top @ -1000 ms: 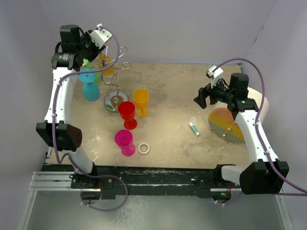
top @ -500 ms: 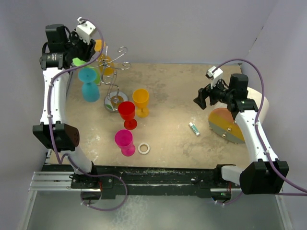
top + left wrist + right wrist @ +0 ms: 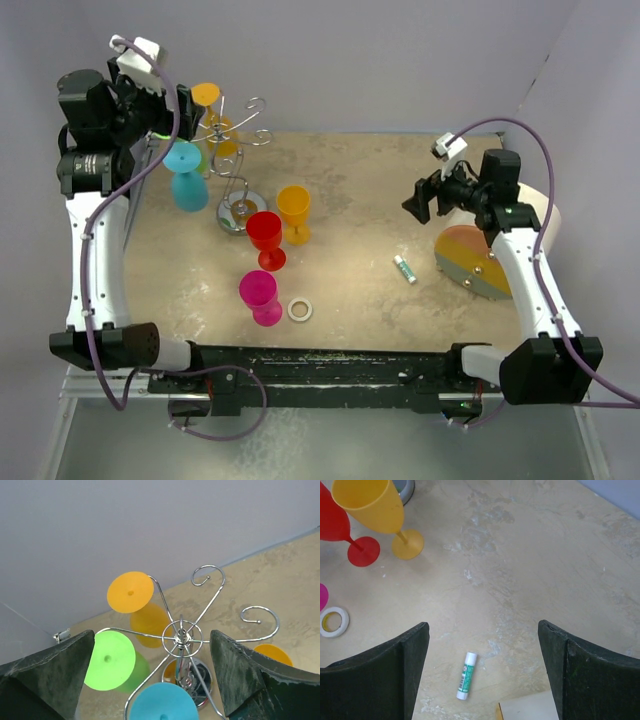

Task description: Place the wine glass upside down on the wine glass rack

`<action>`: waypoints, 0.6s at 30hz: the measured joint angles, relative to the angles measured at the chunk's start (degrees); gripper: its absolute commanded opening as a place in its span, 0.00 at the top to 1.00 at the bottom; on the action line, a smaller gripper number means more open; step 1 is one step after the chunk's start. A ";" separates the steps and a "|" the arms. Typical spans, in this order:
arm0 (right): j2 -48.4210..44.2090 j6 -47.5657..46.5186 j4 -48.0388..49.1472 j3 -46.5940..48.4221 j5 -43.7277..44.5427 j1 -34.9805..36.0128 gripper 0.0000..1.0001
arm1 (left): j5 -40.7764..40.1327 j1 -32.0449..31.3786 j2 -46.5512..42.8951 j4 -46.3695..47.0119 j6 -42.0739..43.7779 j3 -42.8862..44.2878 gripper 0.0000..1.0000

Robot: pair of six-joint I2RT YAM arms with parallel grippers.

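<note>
Left wrist view looks down on the wine glass rack (image 3: 182, 635), its wire arms spreading from the central hub. Three glasses hang upside down from it, feet uppermost: the hung orange glass (image 3: 130, 592) on a far arm, the green glass (image 3: 109, 659) just beside the left finger, and the teal glass (image 3: 162, 702) nearest the camera. The left hand (image 3: 152, 645) has its fingers wide apart and grips nothing. It is raised above and to the left of the rack (image 3: 240, 170), which stands at the far left of the worktop (image 3: 380, 190). Just in front of the rack's round base stand an upright orange glass (image 3: 293, 208) and a red glass (image 3: 265, 235), with a pink glass (image 3: 258, 293) and a tape ring (image 3: 300, 310) nearer the arms. The right hand (image 3: 418, 203) is also spread and empty, high over the right half of the worktop above a small glue stick (image 3: 464, 682) and close to a white rounded box with a striped side.
</note>
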 measured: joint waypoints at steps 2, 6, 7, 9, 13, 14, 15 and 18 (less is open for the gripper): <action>0.44 0.44 -0.02 1.62 -0.59 0.02 0.09 | -0.04 0.00 -1.44 0.42 -1.53 -0.70 0.01; 2.69 2.01 0.20 6.56 -1.09 0.92 0.10 | -0.22 0.00 -2.54 0.35 -4.28 -1.46 0.01; 3.32 2.54 0.37 7.72 -1.03 1.42 0.11 | -0.26 0.00 -2.60 0.31 -4.70 -1.79 0.01; 4.44 3.67 0.96 9.68 -0.74 3.06 0.13 | -0.46 0.00 -2.80 0.26 -5.01 -2.73 0.01; 7.08 5.46 3.02 13.29 2.12 9.05 0.14 | -1.81 0.00 -3.06 -0.07 -4.87 -3.58 0.01; 8.00 5.97 3.78 14.32 3.17 11.19 0.14 | -2.21 0.00 -3.19 0.00 -4.83 -3.58 0.01; 8.87 6.45 4.33 15.06 3.74 12.74 0.15 | -2.91 0.00 -3.37 0.02 -4.74 -3.58 0.01; 12.76 7.80 6.14 18.23 5.68 17.40 0.17 | -4.98 0.00 -4.26 0.07 -4.11 -3.58 0.01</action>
